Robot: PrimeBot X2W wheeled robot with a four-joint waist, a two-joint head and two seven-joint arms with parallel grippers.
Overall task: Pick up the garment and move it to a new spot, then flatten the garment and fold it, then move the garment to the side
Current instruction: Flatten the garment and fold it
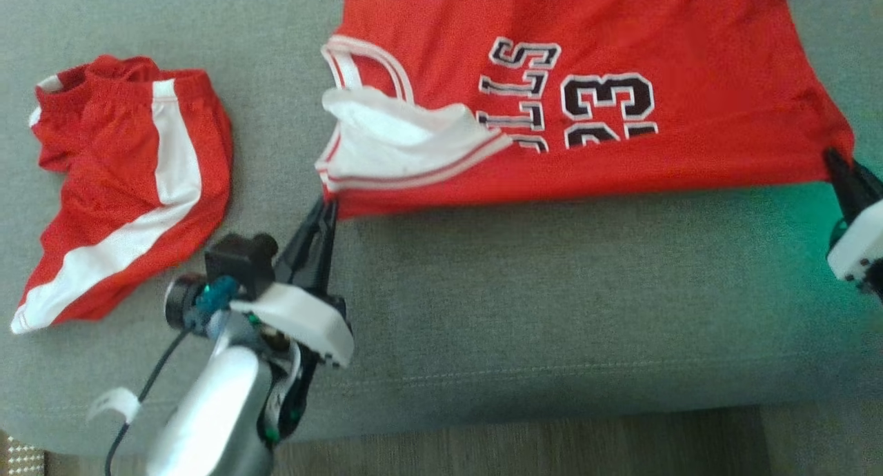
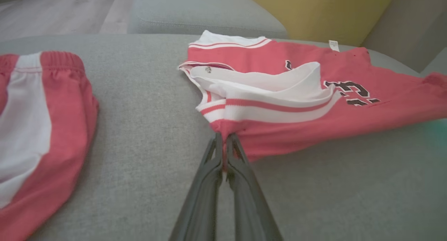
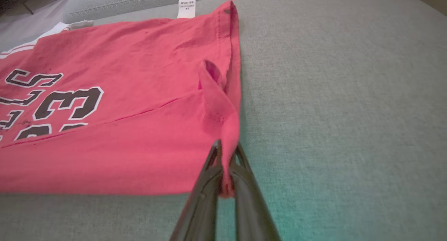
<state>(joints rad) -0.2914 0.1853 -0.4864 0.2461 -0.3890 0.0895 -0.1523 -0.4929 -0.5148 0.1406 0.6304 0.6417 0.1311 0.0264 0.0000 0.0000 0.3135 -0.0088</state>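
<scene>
Left gripper (image 1: 330, 207) (image 2: 223, 139) is clamped shut on the red short-sleeved basketball jersey with white trim and black lettering (image 1: 724, 83) (image 2: 279, 136) (image 3: 139, 146), its two long dark fingers pinching the corner of cloth that lies nearest the front edge of the grey woven sofa cushion (image 1: 552, 290) (image 2: 146, 111) (image 3: 331, 94), just below the white sleeve's striped trim. Right gripper (image 1: 831, 160) (image 3: 225, 153) is likewise closed on the jersey, biting a small upright fold of red hem at the other front corner, toward the cushion's right side. Between the two grips the jersey's front edge runs straight and taut across the cushion, while the rest of the garment lies spread flat over the cushion's back half, the number and letters facing up. A small white printed label (image 3: 187, 7) (image 2: 333, 45) sticks out at the jersey's far hem corner. On the cushion's left part, well apart from the jersey, a pair of red shorts with white side stripes (image 1: 117, 186) (image 2: 70, 129) lies crumpled. A mustard yellow cushion (image 2: 314, 10) stands beyond the grey cushion's back, and a strip of brown wooden floor (image 1: 552, 441) shows below its front edge
</scene>
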